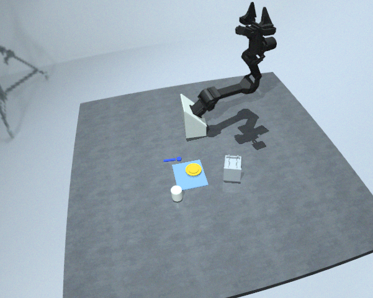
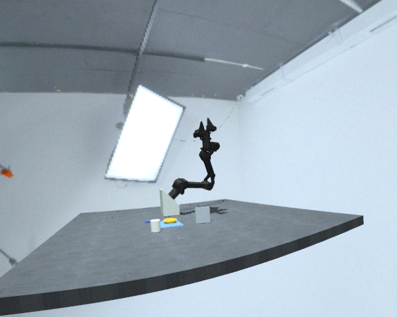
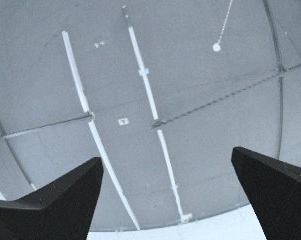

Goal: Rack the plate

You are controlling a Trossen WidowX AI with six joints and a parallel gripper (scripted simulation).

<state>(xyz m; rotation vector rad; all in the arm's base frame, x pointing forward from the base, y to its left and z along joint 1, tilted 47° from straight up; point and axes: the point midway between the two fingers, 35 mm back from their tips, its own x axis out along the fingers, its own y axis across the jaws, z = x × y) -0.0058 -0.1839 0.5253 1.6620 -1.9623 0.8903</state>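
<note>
A yellow plate [image 1: 193, 169] [image 2: 170, 220] lies flat on a blue square mat [image 1: 180, 180] [image 2: 177, 224]. The small light grey dish rack [image 1: 232, 175] [image 2: 203, 215] stands to the right of the mat, with thin rails on its top in the top view; its slots look empty there. My gripper [image 1: 258, 6] [image 2: 204, 121] [image 3: 169, 160] is open and empty, raised high above the table and pointing up, far from the plate and the rack. The wrist view shows only the ceiling and wall between the two fingers.
A white cup [image 1: 177, 194] [image 2: 155, 226] stands at the mat's near left corner. A blue spoon [image 1: 169, 159] [image 2: 146, 222] lies beyond the mat's left far corner. The arm's pale wedge-shaped base [image 1: 195, 126] [image 2: 170, 207] stands behind the mat.
</note>
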